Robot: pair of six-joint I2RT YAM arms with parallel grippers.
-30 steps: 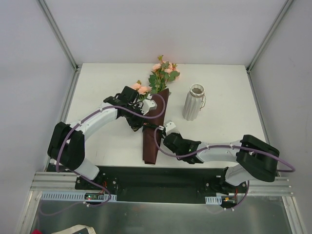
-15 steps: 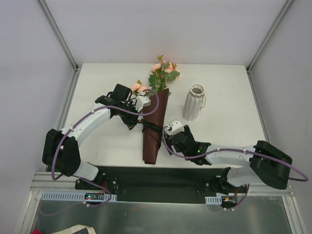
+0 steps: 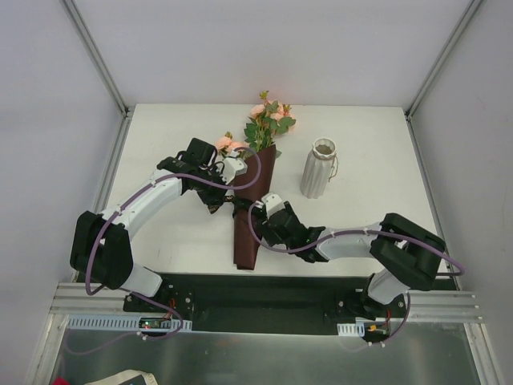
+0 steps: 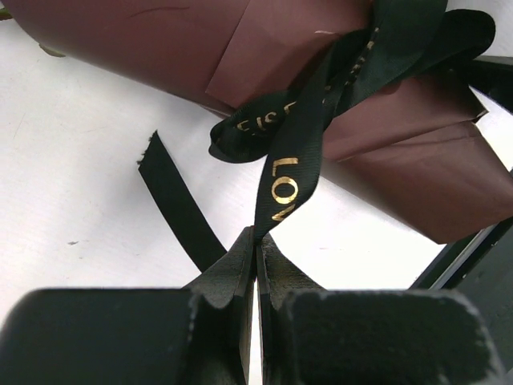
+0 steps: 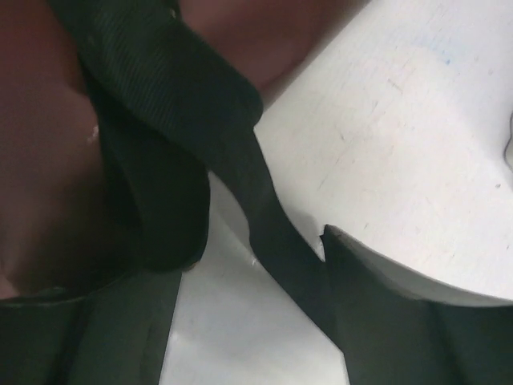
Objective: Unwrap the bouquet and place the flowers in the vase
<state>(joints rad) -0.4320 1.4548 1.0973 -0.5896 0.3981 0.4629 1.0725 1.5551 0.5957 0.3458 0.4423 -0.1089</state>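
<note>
The bouquet (image 3: 253, 204) lies lengthwise on the table, its dark red-brown paper (image 4: 321, 48) tied with a black ribbon (image 4: 292, 160) in gold lettering. The flowers (image 3: 268, 120), peach-pink roses with green leaves, stick out of its far end. My left gripper (image 4: 256, 245) is shut on one ribbon tail just left of the wrap (image 3: 216, 196). My right gripper (image 3: 258, 215) sits at the knot from the right. In its wrist view the right gripper (image 5: 240, 265) is open, and a ribbon strand (image 5: 272, 216) runs between the jaws beside the right finger (image 5: 385, 321). The ribbed whitish vase (image 3: 320, 168) stands upright to the right.
The loose end of the held ribbon tail (image 4: 176, 200) hangs above the white table (image 3: 377, 152) from my left gripper. Metal frame posts (image 3: 96, 56) and grey walls enclose the table on the left, right and back. The arm bases stand on the black rail (image 3: 256, 301) at the near edge.
My right gripper opened, drew back to the right, then returned left to the ribbon knot. The left arm shifted up and left with the ribbon tail still held.
</note>
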